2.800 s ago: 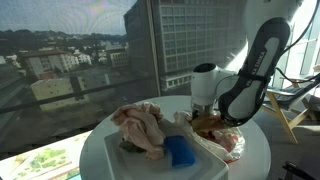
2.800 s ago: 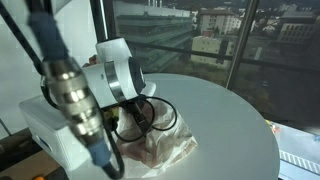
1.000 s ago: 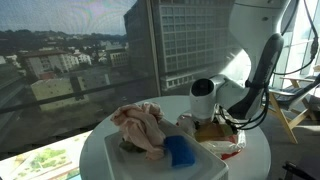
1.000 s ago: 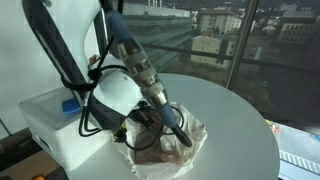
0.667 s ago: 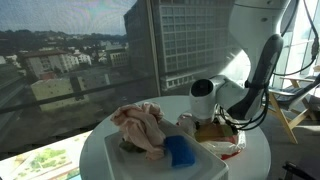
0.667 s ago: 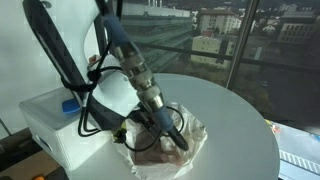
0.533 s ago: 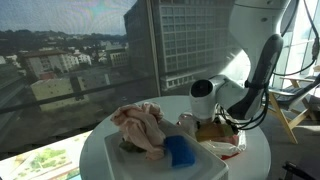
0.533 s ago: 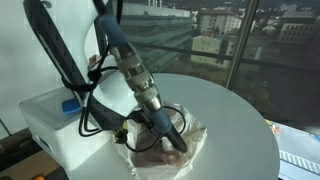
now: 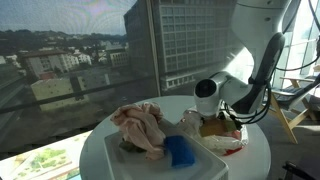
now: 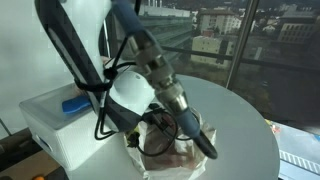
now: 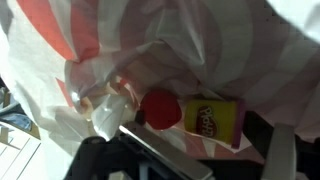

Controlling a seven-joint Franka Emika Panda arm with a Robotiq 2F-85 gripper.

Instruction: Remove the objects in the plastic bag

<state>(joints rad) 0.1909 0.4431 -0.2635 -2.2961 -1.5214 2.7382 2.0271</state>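
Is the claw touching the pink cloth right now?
Apart. An exterior view shows a clear gap between the claw and the pink cloth.

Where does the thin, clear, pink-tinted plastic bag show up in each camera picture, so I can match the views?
Exterior view: the thin clear pink-tinted plastic bag lies right of centre, to the right of the soft pinkish-beige cloth.
Exterior view: the bag sits at bottom centre, near the lower edge.
Wrist view: its striped film fills most of the picture.
Shared landmark: the round white table, seen in both exterior views.
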